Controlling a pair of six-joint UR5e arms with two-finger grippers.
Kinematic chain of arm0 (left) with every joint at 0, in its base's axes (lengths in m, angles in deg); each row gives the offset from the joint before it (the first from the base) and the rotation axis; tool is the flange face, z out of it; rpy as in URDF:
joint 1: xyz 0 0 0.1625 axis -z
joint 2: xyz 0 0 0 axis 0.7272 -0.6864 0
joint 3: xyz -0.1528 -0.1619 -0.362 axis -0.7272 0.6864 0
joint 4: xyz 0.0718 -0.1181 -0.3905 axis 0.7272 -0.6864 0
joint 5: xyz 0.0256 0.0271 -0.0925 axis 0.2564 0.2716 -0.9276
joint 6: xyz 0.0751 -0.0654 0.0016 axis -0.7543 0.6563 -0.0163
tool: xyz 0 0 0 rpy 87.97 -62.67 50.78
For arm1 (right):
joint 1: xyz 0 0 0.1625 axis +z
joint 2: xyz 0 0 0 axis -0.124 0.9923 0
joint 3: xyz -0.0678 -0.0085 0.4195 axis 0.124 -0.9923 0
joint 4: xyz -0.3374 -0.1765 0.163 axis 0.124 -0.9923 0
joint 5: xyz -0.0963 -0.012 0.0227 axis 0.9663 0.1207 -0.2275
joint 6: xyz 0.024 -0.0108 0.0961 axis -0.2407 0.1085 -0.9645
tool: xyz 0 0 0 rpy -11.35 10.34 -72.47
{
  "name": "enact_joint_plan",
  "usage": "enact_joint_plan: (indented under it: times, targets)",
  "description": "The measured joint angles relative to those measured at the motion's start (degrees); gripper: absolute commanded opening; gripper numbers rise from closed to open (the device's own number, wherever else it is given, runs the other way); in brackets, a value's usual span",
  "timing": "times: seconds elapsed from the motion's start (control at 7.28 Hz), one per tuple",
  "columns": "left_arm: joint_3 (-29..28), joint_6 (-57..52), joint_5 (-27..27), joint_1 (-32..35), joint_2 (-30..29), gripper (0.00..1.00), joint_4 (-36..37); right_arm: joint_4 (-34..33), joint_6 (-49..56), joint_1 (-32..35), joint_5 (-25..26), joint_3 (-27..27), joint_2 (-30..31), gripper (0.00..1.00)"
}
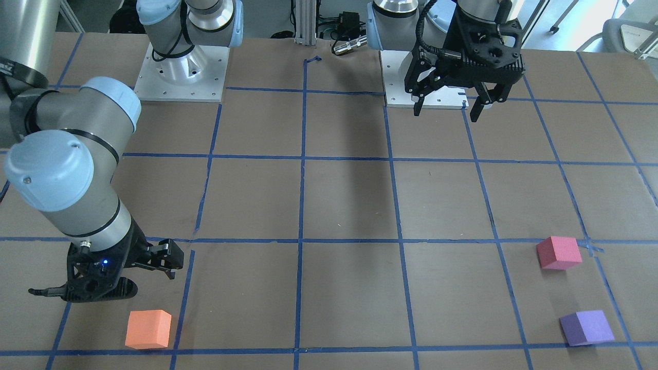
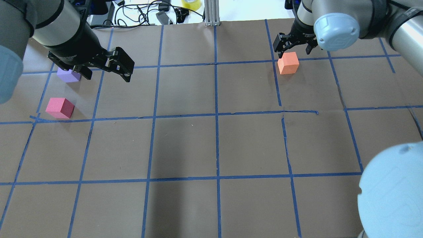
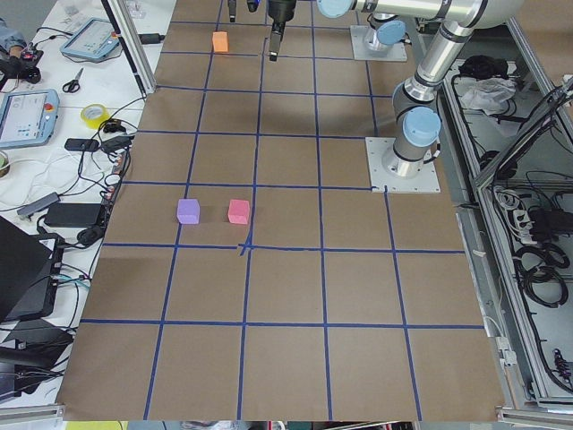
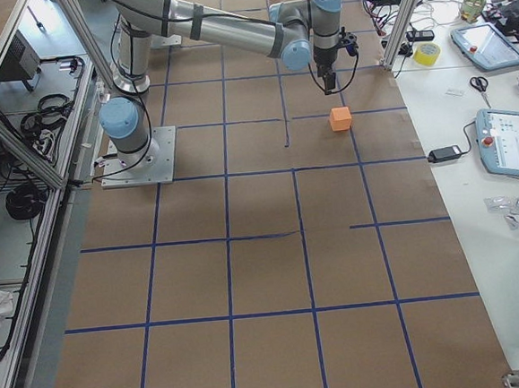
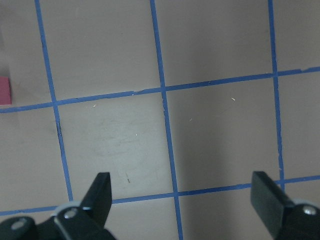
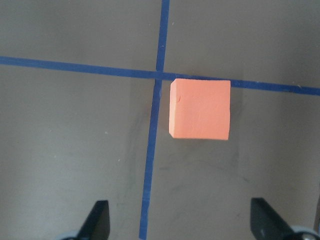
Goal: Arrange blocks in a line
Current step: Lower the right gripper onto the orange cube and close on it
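Right claw [image 6: 180,210] spread wide, orange block [image 6: 200,109] ahead, untouched

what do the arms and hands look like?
Right arm and left arm: silver-grey tubes, pale blue joint caps, black bands. Left hand and right hand: black, two-fingered. Black cable at the left wrist; small blue light on the right hand.

Overhead behind robot [image 1: 180,67], front camera facing it, two end views, close wrist cameras, all sharing table [image 2: 185,145]
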State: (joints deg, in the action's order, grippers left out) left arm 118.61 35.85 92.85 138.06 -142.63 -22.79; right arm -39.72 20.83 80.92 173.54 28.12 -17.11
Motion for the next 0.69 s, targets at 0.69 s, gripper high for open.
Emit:
enact_joint_plan:
  times: [0.69]
  targets:
    - [0.0,0.0,0.0,0.0,0.0,1.0,0.0,-8.8,1.0,-2.2,1.8,-0.2,-7.1,1.0]
